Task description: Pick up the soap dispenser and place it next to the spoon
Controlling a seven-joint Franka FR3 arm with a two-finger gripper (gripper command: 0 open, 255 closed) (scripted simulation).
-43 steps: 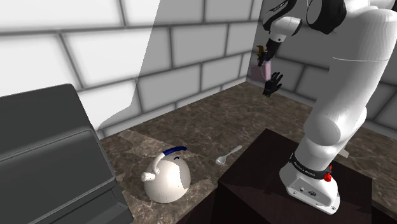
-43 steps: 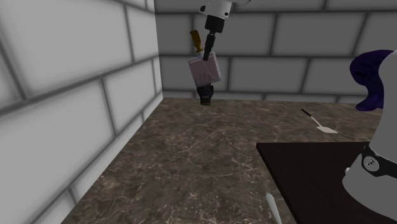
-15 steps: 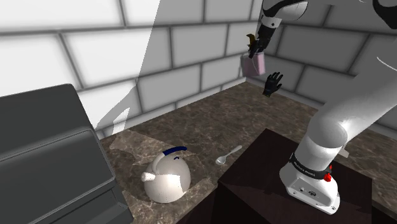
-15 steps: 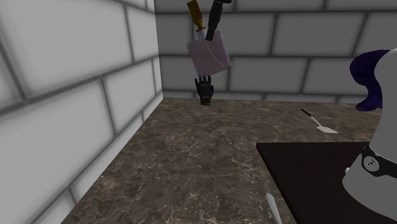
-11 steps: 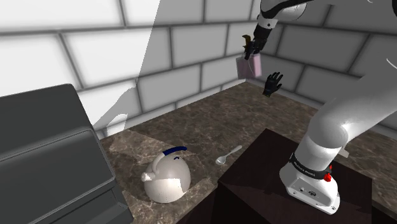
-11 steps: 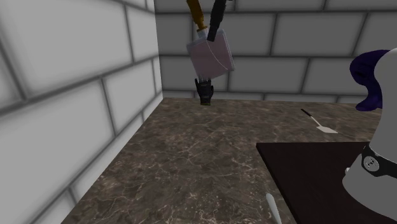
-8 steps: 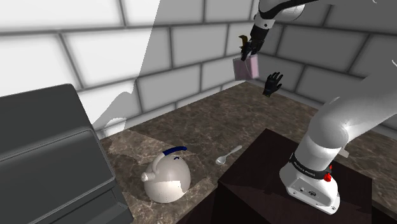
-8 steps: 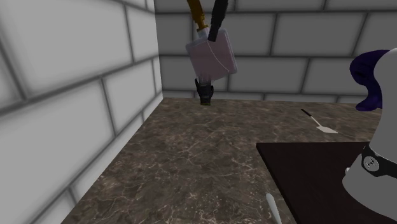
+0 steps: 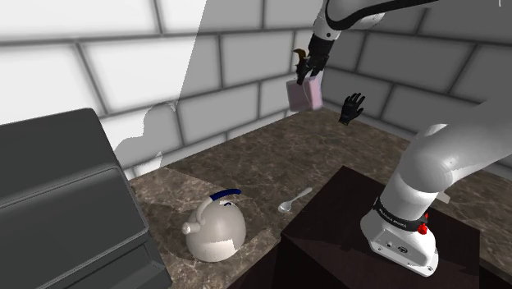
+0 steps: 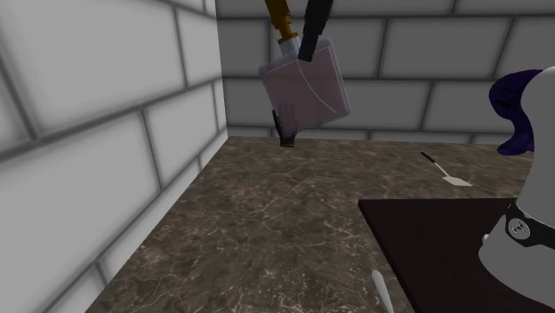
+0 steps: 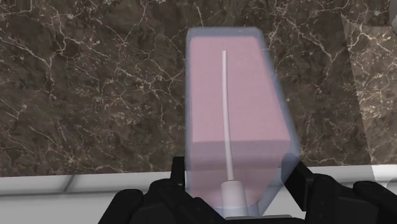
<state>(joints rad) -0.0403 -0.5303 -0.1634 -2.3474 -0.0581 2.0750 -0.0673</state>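
The soap dispenser (image 9: 301, 94) is a clear pinkish block with a brown pump (image 9: 301, 57). It hangs tilted, high above the marble counter, and my gripper (image 9: 312, 71) is shut on its top end. From the second exterior view the dispenser (image 10: 302, 89) looms large below the gripper (image 10: 311, 34). In the wrist view the dispenser (image 11: 232, 121) points away between the black fingers (image 11: 173, 186), with counter beneath it. The spoon (image 9: 294, 200) lies on the counter by the stand's corner, far below the dispenser and toward the shoulder view's bottom.
A white kettle (image 9: 215, 230) with a blue handle stands near the spoon. A black hand-shaped object (image 9: 353, 107) sits by the wall behind the dispenser. A dark appliance (image 9: 66, 205) occupies the shoulder view's left. A small dark-handled utensil (image 10: 449, 172) lies beyond the stand (image 9: 345, 222).
The gripper has carried the dispenser toward the shoulder view's left, away from the wall corner. It looms larger in the second exterior view.
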